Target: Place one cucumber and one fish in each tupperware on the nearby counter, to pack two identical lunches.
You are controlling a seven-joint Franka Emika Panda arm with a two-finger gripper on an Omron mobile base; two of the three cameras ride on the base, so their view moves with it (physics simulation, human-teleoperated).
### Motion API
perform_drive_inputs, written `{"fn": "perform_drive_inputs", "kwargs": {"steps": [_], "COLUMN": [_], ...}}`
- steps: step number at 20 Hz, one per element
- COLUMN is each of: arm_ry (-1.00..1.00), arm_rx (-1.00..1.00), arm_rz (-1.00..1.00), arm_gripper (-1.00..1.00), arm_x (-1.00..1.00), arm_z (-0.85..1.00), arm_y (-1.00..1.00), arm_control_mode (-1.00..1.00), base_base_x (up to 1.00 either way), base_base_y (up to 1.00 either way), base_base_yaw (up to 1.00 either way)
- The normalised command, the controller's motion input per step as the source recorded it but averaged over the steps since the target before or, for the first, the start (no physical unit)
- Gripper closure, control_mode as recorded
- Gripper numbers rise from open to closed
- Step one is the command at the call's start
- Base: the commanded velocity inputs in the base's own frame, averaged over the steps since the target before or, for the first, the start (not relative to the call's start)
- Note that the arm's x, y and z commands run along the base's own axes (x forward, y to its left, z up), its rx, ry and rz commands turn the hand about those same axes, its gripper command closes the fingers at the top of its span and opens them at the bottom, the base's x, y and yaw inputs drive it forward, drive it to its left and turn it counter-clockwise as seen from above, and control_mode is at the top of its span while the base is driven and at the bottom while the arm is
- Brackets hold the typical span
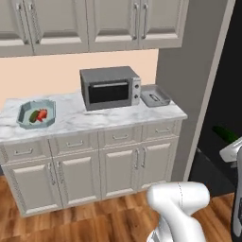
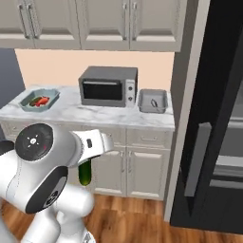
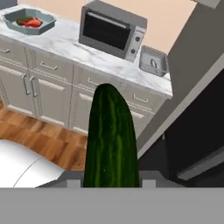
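Here our pincer (image 3: pixel 111 186) is clamped on a dark-green striped cucumber (image 3: pixel 111 140), which juts forward along the hand. In the right base view we see that cucumber (image 2: pixel 85 172) hanging below our bent white arm, in front of the cabinets. On the worktop (image 1: pixel 94 118) sit the teal tupperware (image 1: pixel 36 114), holding a red fish (image 1: pixel 42 115), and the grey tupperware (image 1: pixel 155 96) beside the toaster oven (image 1: pixel 110 87).

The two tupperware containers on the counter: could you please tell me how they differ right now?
The blue-teal tupperware is octagonal; the grey tupperware is a rectangular tray. The blue-teal one sits left of the toaster oven and holds a red fish and a cucumber; the grey one sits right of it, holding one small pale item. Both are shallow and rest on the counter.
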Motion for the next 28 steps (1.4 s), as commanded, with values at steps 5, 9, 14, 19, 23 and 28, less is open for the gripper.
{"fn": "perform_drive_inputs", "kwargs": {"steps": [5, 9, 14, 19, 23, 28], "arm_ry": [0.0, 0.0, 0.0, 0.0, 0.0, 0.0], "arm_rx": [0.0, 0.0, 0.0, 0.0, 0.0, 0.0], "arm_rz": [0.0, 0.0, 0.0, 0.0, 0.0, 0.0], "arm_gripper": [1.0, 1.0, 1.0, 1.0, 1.0, 1.0], "arm_x": [0.0, 0.0, 0.0, 0.0, 0.0, 0.0], "arm_z": [0.0, 0.0, 0.0, 0.0, 0.0, 0.0], "arm_y": [0.0, 0.0, 0.0, 0.0, 0.0, 0.0], "arm_control_mode": [1.0, 1.0, 1.0, 1.0, 1.0, 1.0], "base_base_x": [0.99, 1.0, 1.0, 0.97, 0.74, 0.63], "base_base_y": [0.33, 0.17, -0.09, -0.33, -0.57, -0.56], "base_base_yaw": [-0.19, -0.19, -0.08, 0.06, 0.14, 0.2]}}
